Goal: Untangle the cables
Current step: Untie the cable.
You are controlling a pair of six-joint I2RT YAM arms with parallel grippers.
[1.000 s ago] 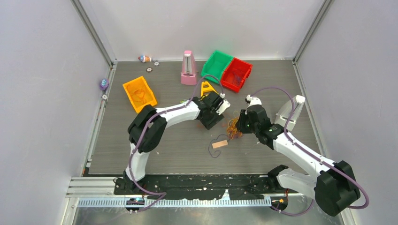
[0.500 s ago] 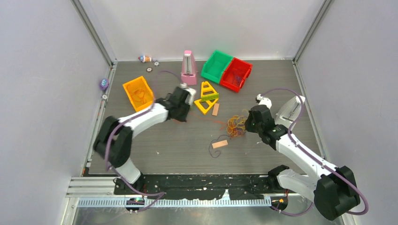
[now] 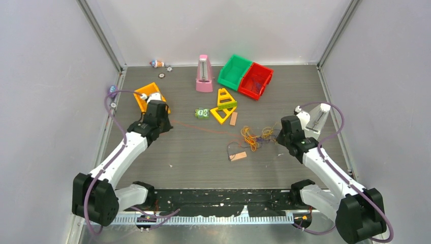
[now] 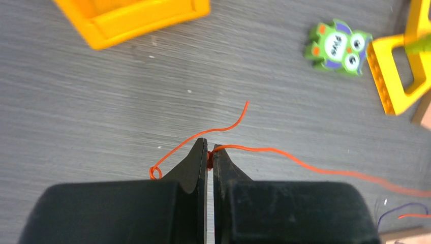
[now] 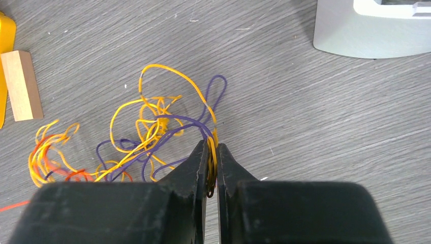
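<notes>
One orange-red strand (image 4: 305, 164), pinched by the left gripper (image 4: 210, 146) jaws, is stretched rightward to the cables (image 5: 157, 118) clamped in the right gripper (image 5: 212, 148).

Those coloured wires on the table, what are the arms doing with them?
A robot holds a wire tangle from two sides. The left pincer is shut on one orange wire that runs across the table to the tangle. The right pincer pinches yellow and purple strands at the clump itself. Most wires are not yet separated.
</notes>
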